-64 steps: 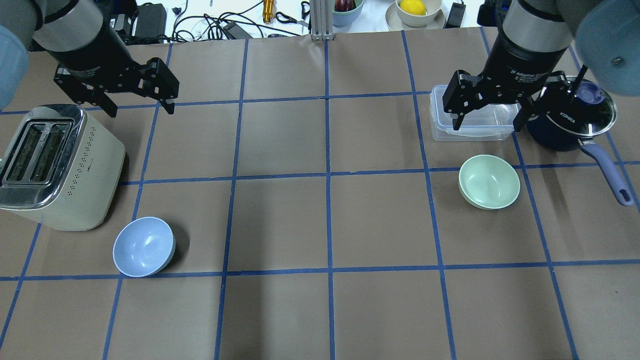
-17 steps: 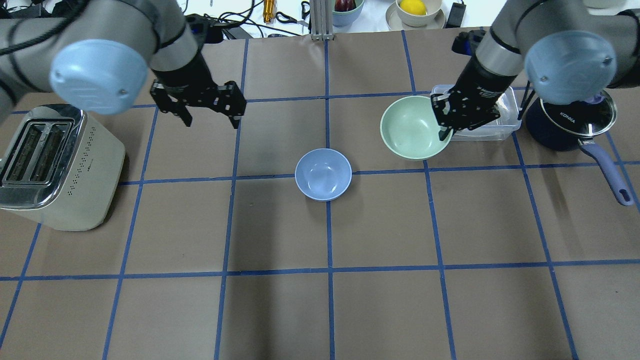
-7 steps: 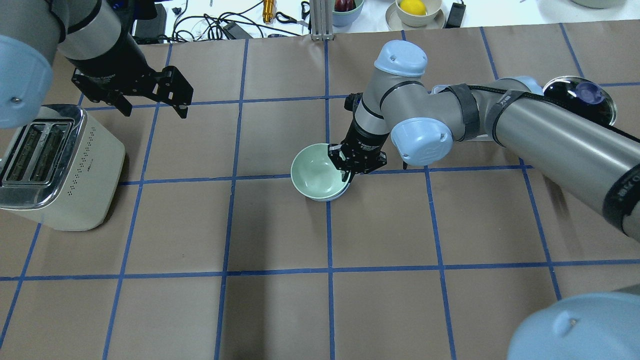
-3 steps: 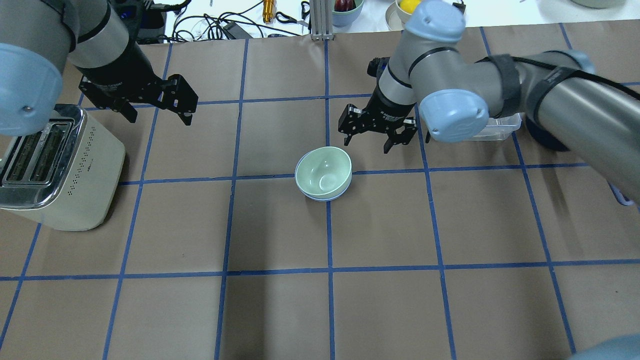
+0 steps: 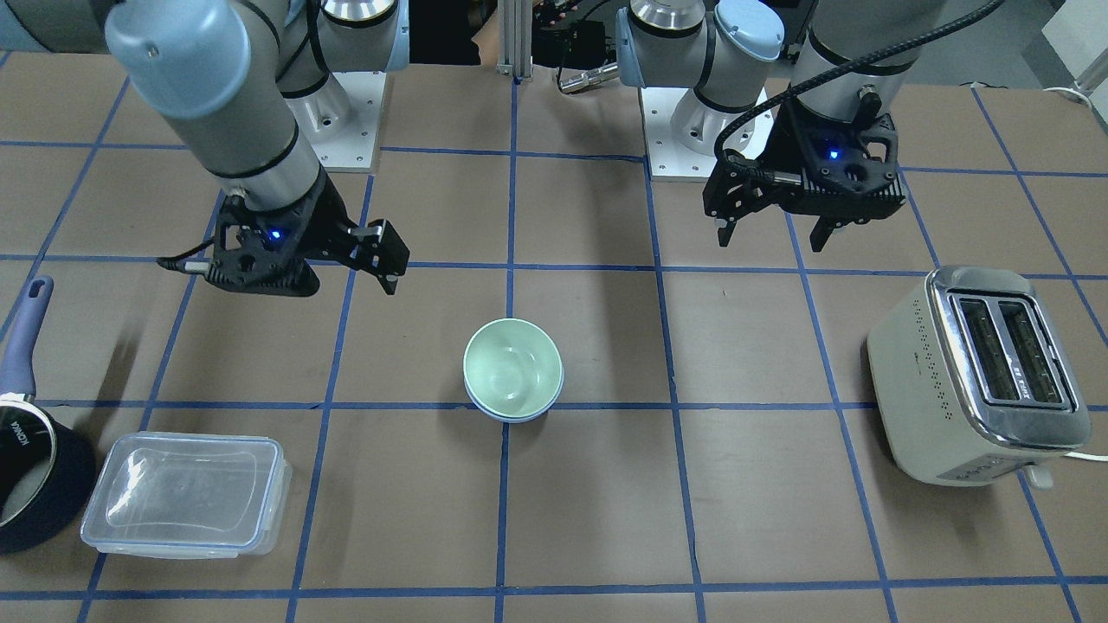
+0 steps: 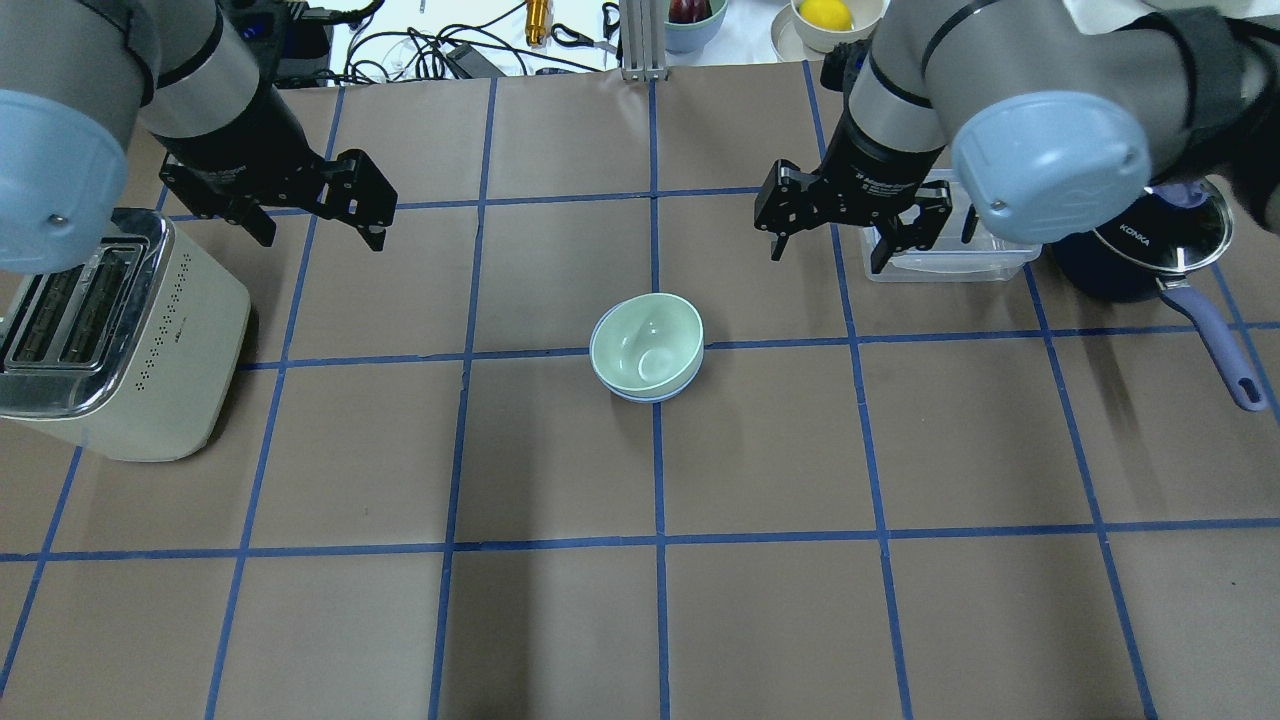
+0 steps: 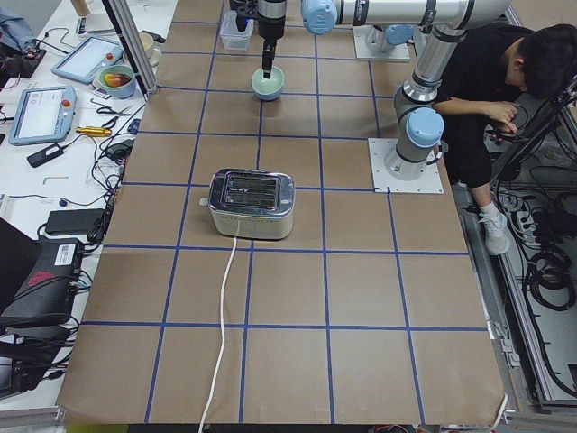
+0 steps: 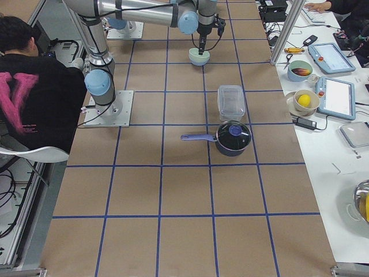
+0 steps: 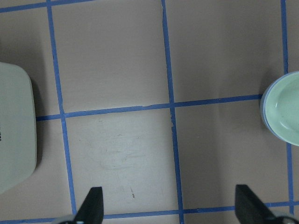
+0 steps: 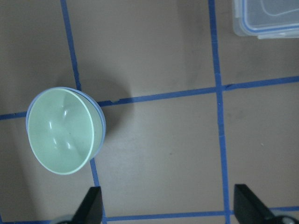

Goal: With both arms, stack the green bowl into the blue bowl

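Observation:
The green bowl (image 6: 646, 343) sits nested inside the blue bowl (image 6: 655, 398) at the table's centre. Only a thin rim of the blue bowl shows under it. The pair also shows in the front view (image 5: 511, 377). My right gripper (image 6: 828, 258) is open and empty, raised behind and to the right of the bowls. Its wrist view shows the green bowl (image 10: 63, 130) ahead of the open fingers. My left gripper (image 6: 320, 237) is open and empty, raised over bare table between the toaster and the bowls. Its wrist view catches the green bowl (image 9: 286, 112) at the right edge.
A cream toaster (image 6: 110, 330) stands at the left. A clear lidded container (image 6: 955, 258) and a dark navy saucepan (image 6: 1140, 255) with a glass lid stand at the back right. Cables and other bowls lie beyond the table's far edge.
My right gripper let go of the green bowl inside the blue bowl, opened, rose and drew back to the right. My left gripper has hardly moved.

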`<action>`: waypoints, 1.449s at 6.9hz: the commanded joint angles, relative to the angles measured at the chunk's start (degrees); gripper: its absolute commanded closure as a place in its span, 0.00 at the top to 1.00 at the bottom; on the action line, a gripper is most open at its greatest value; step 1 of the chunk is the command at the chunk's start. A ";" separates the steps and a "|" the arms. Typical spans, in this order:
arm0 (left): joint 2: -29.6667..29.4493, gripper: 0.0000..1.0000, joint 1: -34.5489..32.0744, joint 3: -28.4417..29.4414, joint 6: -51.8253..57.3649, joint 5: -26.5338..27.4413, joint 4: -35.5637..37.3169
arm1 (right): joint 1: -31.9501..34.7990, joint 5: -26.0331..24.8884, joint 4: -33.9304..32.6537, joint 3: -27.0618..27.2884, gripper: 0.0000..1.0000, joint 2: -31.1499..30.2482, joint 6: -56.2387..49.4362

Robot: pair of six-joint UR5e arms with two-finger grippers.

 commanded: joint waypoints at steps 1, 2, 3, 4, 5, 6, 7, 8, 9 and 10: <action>-0.01 1.00 0.18 0.40 -0.18 -0.46 0.15 | -1.71 -1.81 7.05 -0.55 1.00 -5.15 -1.22; -0.01 1.00 0.44 0.75 -0.35 -0.55 0.15 | -1.90 -2.41 7.50 -0.73 1.00 -5.68 -1.22; 0.17 1.00 0.70 1.01 -0.44 -0.46 0.07 | -2.94 -2.59 8.98 -0.99 1.00 -5.60 -1.39; 0.26 1.00 0.79 1.02 -0.44 0.32 0.07 | -5.56 -2.60 13.43 -2.47 1.00 -5.69 -4.44; 0.78 1.00 0.88 0.76 -0.79 0.07 -0.19 | -6.46 -2.51 15.48 -4.23 1.00 -5.69 -5.60; 0.52 1.00 0.97 0.93 -0.97 -0.11 -0.20 | -6.47 -2.77 15.50 -4.42 1.00 -5.69 -5.44; 0.35 1.00 0.97 1.02 -1.93 -0.20 -0.11 | -6.47 -2.86 15.50 -4.42 1.00 -5.78 -5.18; 0.34 1.00 0.88 1.02 -2.55 -0.11 -0.20 | -6.38 -2.86 15.50 -4.42 1.00 -5.78 -5.09; 0.34 1.00 0.97 1.10 -2.55 -0.11 -0.20 | -6.38 -3.73 15.33 -4.42 1.00 -5.86 -4.22; 0.34 1.00 0.97 1.11 -2.55 -0.02 -0.11 | -6.38 -4.17 15.32 -4.42 1.00 -5.86 -4.21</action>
